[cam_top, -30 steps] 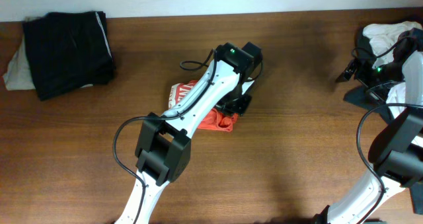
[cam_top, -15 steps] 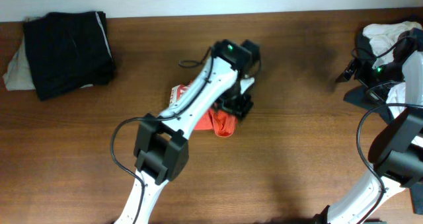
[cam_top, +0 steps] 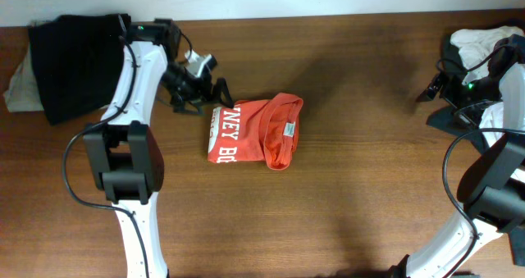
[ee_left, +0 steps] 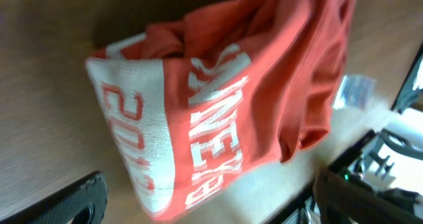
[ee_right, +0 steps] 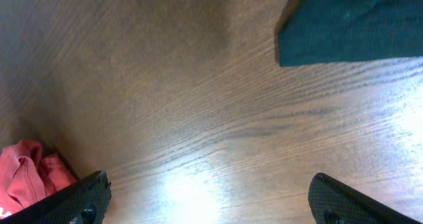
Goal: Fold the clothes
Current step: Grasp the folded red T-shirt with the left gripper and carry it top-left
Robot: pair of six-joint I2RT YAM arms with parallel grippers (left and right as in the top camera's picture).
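Bearing the T-shirt (cam_top: 254, 134) is a wooden table (cam_top: 369, 171).

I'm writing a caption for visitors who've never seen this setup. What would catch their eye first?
The orange-red T-shirt, folded into a small bundle with white lettering, lies mid-table and stands out against the brown table. The left gripper hangs just beyond its upper-left corner, jaws open and empty. A folded black garment sits at the far left corner, and a heap of clothes at the far right.
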